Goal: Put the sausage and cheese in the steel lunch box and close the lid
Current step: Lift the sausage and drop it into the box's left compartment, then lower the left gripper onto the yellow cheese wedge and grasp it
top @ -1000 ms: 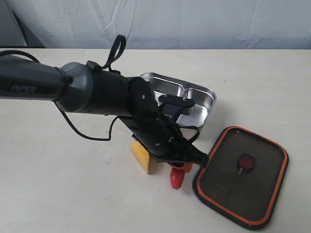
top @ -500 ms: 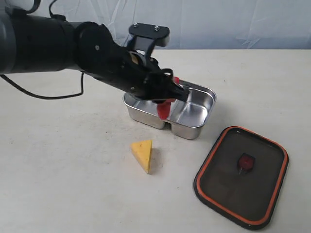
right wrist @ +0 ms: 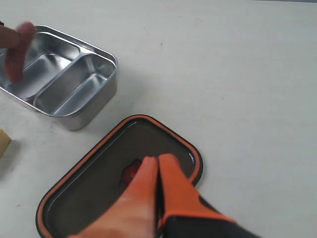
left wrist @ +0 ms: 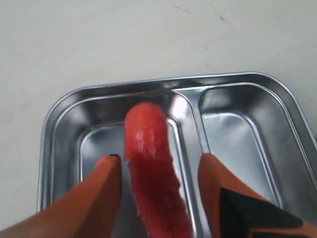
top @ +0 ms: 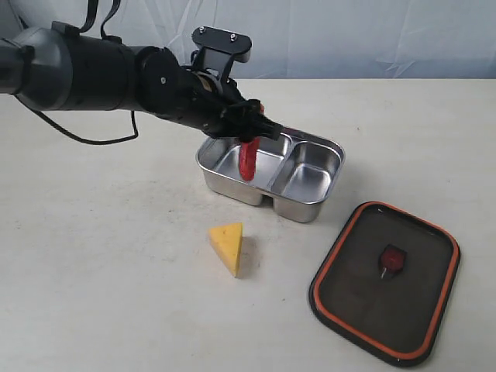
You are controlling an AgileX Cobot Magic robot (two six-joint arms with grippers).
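Left gripper (left wrist: 158, 157) spread, sausage (left wrist: 147, 141) between (over steel lunch box (left wrist: 148, 82)); right gripper (right wrist: 158, 161) pressed together.

- A pale table (top: 93, 294) carries three items.
- Steel lunch box (top: 298, 209) toward the rear.
- Yellow cheese (top: 229, 246) in front.
- Dark lid (top: 364, 298) lies flat beside them.

The left pincer (left wrist: 158, 158) has lifted the sausage (top: 248, 159) over the steel lunch box (top: 310, 211) and opened
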